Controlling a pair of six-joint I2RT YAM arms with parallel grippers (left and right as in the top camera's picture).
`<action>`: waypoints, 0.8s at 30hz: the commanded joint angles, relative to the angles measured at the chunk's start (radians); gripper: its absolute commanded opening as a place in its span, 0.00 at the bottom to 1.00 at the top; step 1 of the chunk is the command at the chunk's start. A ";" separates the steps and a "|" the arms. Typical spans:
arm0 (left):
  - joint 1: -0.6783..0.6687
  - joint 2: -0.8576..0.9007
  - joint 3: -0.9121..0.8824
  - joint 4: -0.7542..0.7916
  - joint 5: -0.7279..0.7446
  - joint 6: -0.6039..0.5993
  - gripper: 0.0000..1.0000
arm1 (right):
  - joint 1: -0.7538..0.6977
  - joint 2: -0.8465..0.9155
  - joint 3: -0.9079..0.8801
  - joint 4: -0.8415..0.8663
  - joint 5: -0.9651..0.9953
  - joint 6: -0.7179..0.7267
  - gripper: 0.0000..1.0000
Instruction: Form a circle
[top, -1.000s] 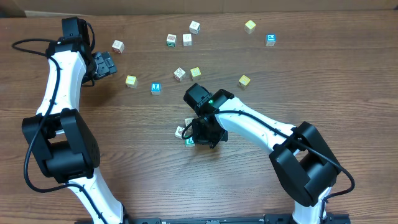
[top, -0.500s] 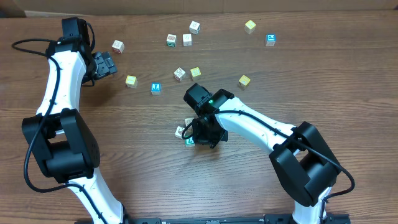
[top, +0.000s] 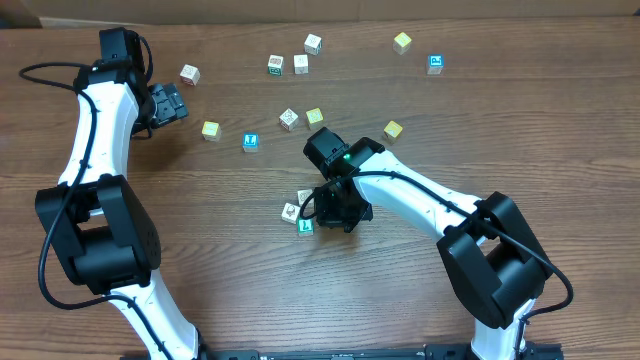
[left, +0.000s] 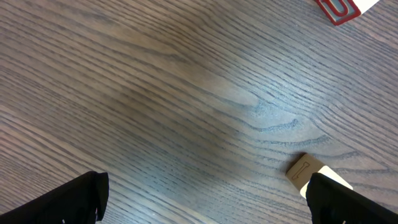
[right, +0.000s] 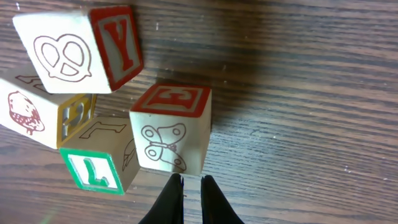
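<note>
Right tool (right: 191, 186) (pinched closed) sits just beside the circle (right: 99, 127).

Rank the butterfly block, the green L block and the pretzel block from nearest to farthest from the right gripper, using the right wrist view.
1. Butterfly block: directly ahead of the right gripper, close to its tips.
2. Green L block: picture's lower left.
3. Pretzel block: upper left, farthest.

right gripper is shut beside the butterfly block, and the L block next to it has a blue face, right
No: the L block has a green face, not blue, as the right wrist view shows. The right gripper is shut beside the butterfly block.
</note>
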 joint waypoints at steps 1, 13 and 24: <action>-0.007 -0.010 -0.006 0.002 -0.005 0.008 1.00 | -0.001 0.020 -0.008 0.003 -0.006 -0.021 0.09; -0.006 -0.010 -0.006 0.002 -0.005 0.008 1.00 | -0.001 0.020 -0.008 0.003 -0.032 -0.020 0.09; -0.007 -0.010 -0.006 0.002 -0.005 0.008 1.00 | -0.003 0.019 0.098 -0.064 -0.030 -0.079 0.11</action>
